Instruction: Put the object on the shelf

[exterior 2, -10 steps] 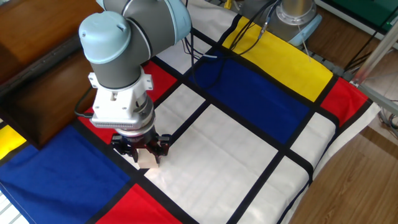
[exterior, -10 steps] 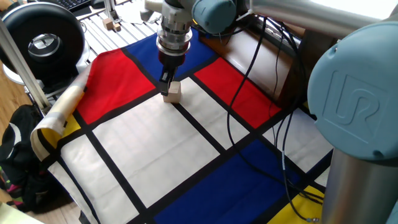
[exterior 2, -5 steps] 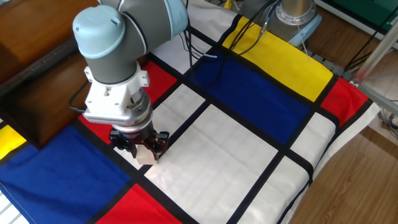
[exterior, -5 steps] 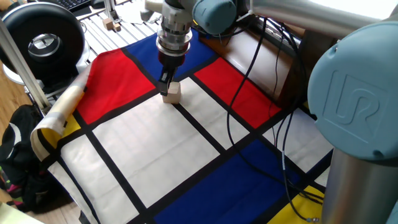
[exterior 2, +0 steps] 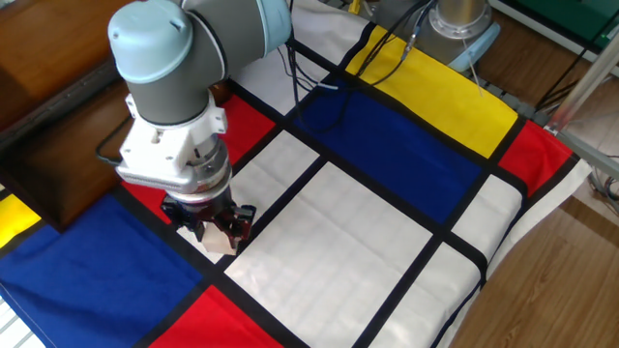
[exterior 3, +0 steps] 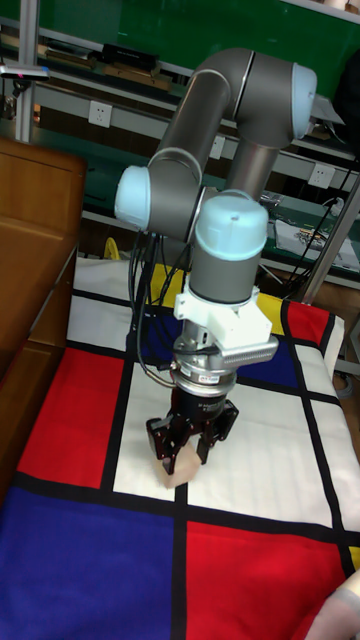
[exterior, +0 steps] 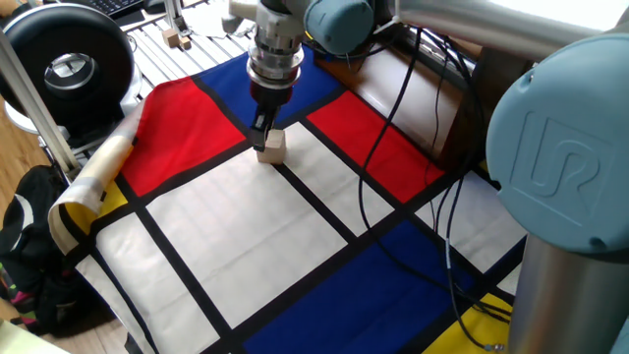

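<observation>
The object, a pale tan wooden cube (exterior: 274,148), sits at the edge of a white field of the coloured cloth, by a black stripe. My gripper (exterior: 266,139) points straight down and is shut on it, one dark finger on each side. The other fixed view shows the cube (exterior 2: 221,242) between the fingers of the gripper (exterior 2: 219,230). In the tall fixed view the cube (exterior 3: 177,468) pokes out just below the gripper (exterior 3: 184,450); whether it touches the cloth I cannot tell. The dark brown shelf (exterior 2: 68,135) stands close behind the arm, along the cloth's edge (exterior: 418,93) (exterior 3: 30,300).
Black cables (exterior: 393,187) trail over the red and blue fields. A black round device (exterior: 69,64) and the rolled cloth edge (exterior: 98,167) lie to the left. A silver slatted frame (exterior: 197,44) holds tiny wooden blocks (exterior: 177,39). The arm's base (exterior 2: 459,19) stands at the far side.
The arm's wrist has swung a little toward the shelf side, and the cube has shifted slightly with the gripper. The fingers have stayed closed on it.
</observation>
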Robot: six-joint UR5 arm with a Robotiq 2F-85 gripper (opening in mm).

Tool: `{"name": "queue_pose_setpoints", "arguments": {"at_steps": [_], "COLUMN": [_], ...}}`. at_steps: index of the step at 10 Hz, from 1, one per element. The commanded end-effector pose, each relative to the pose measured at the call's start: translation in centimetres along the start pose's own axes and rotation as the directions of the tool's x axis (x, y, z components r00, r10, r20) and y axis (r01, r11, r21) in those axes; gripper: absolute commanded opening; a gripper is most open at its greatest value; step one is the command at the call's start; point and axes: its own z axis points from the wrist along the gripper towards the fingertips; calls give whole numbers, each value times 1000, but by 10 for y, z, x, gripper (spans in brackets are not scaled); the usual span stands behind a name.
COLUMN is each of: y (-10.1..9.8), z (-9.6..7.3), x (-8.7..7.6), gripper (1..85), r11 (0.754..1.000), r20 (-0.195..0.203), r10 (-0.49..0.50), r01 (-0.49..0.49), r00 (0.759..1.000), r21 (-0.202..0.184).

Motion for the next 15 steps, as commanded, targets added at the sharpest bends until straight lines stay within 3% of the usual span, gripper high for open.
{"name": "queue_pose_setpoints", "arguments": {"at_steps": [1,3,6,11,15], "y": [-4,-7,-10,-6,1], "z": [-33,-57,-90,-168,-190], "x": [3,12,24,41,53], "gripper": [10,10,10,10,10], "r11": [990,976,967,963,958], "r20": [-42,-65,-90,-125,-119], "r10": [136,209,247,268,284], "r01": [-134,-205,-239,-261,-276], "r00": [990,976,965,955,951], "r21": [37,69,85,64,79]}}
